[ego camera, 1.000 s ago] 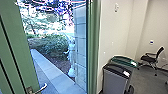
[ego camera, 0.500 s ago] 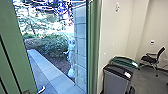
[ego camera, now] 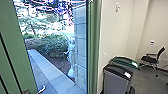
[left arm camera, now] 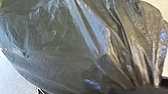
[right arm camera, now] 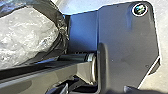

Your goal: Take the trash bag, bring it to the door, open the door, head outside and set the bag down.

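Note:
The green door (ego camera: 18,57) stands open at the left of the head view, with its handle (ego camera: 42,89) low by its edge. Through the doorway the outdoor paving (ego camera: 47,72) shows. In the left wrist view the dark, shiny trash bag (left arm camera: 57,47) spreads broadly, its folds drawn together at my left gripper (left arm camera: 146,89), which is shut on it. The right wrist view has the trash bag (right arm camera: 27,35) too, with pale, crumpled plastic framed by darker film, beside robot parts.
Right of the green door frame (ego camera: 93,47) stand a grey bin with a black lid (ego camera: 116,78) and a green-lidded bin (ego camera: 125,61). Farther right is a black chair (ego camera: 151,58). Outside are a block wall (ego camera: 80,47), a pale statue-like figure (ego camera: 71,55) and bushes (ego camera: 53,46).
The head camera has shifted slightly. The door's edge shows further left and its handle lower, with more of the paving in view beside it. The last half second shows almost no difference.

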